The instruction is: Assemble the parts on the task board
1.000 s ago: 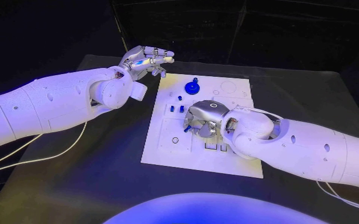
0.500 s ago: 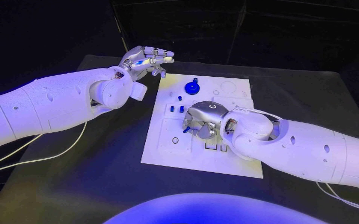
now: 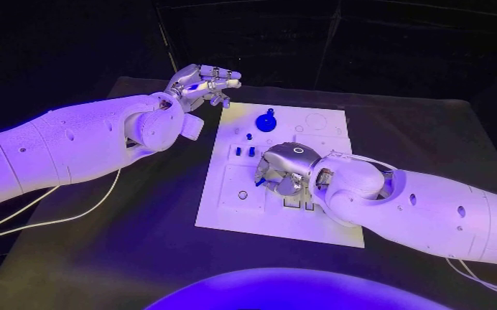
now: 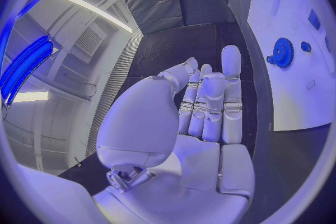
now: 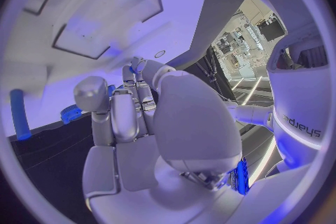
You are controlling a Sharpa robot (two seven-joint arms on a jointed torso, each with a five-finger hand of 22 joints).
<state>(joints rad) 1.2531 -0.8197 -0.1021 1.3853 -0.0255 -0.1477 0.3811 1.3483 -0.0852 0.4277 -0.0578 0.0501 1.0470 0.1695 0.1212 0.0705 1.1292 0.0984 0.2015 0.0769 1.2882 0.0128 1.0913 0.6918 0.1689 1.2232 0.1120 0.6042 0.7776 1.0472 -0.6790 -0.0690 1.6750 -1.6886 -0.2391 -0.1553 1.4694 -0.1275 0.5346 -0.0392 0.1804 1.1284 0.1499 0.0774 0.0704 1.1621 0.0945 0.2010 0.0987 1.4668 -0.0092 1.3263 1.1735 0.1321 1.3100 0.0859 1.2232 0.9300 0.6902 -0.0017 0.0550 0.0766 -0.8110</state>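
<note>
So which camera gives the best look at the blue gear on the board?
The left wrist view: the blue gear shows its toothed rim unobstructed there. The head view shows it far smaller. In the right wrist view I can't make it out.

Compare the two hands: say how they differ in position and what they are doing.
The left hand is off the task board, above its far left corner, holding nothing; the right hand is over the board's middle, fingers holding a small blue part. Both are silver, on white arms.
</note>
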